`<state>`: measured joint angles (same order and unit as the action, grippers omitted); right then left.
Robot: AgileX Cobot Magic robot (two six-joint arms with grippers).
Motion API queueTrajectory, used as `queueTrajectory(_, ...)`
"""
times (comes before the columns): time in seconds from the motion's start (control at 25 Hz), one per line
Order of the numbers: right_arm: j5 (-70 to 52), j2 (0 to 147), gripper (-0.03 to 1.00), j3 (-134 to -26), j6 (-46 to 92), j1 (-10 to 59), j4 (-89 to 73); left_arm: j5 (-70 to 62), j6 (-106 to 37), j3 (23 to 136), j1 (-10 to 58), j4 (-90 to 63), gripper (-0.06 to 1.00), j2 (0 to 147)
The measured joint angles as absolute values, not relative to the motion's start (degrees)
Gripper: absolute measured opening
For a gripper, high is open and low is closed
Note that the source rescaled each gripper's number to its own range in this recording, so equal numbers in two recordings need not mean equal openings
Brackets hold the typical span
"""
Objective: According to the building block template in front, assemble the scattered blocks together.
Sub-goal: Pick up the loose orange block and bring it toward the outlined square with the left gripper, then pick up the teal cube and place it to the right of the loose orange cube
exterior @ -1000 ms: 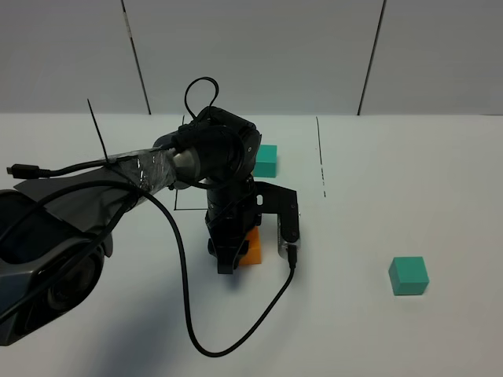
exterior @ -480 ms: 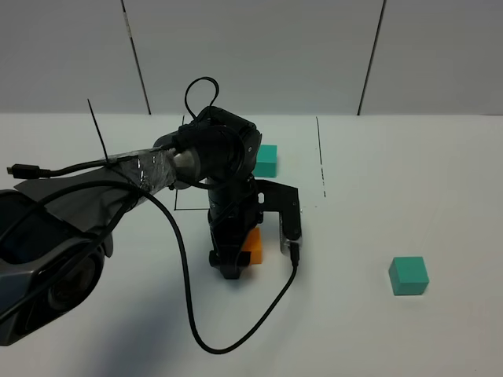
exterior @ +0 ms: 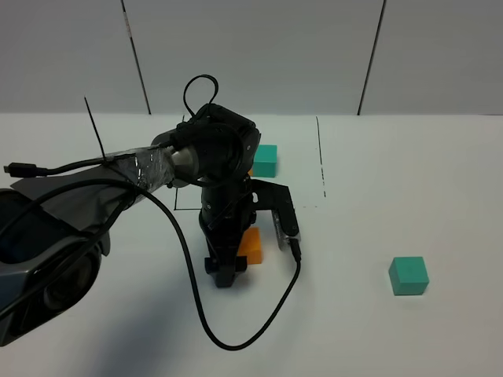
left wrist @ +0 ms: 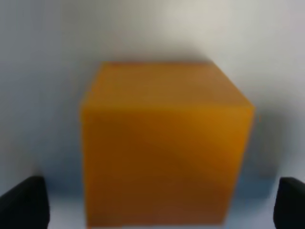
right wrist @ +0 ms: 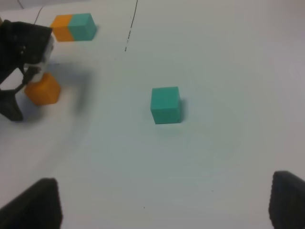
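Plainly, the left gripper point(left wrist: 157, 202) straddles the orange cube point(exterior: 252, 245) with jaws spread wide and clear of its sides, so the cube rests on the table point(exterior: 377, 181) on its own. It sits just near of the template point(right wrist: 74, 27), probably as the base for the copy. The teal cube point(exterior: 409, 276) lies well apart to the right, likely for the right gripper point(right wrist: 160, 202), whose jaws are apart and empty. No writing or brand is readable.
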<state>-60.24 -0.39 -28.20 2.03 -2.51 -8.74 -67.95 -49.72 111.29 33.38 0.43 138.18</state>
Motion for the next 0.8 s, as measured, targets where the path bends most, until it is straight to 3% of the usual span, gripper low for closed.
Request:
queueTrajectory(0.4, -60.24, -0.39, 0.74, -28.2, 2.03, -2.51, -8.74, -68.37, -32.33, 111.22, 30.99, 0.0, 0.91, 126.98)
queueTrajectory(0.6, -60.24, -0.39, 0.74, -28.2, 2.03, -2.51, -8.74, -68.48, -23.8, 109.53, 26.04, 0.0, 0.88, 117.62)
queueTrajectory(0.8, -60.24, -0.39, 0.74, -28.2, 2.03, -2.51, -8.74, -68.45, -19.19, 99.02, 18.11, 0.0, 0.86, 106.54)
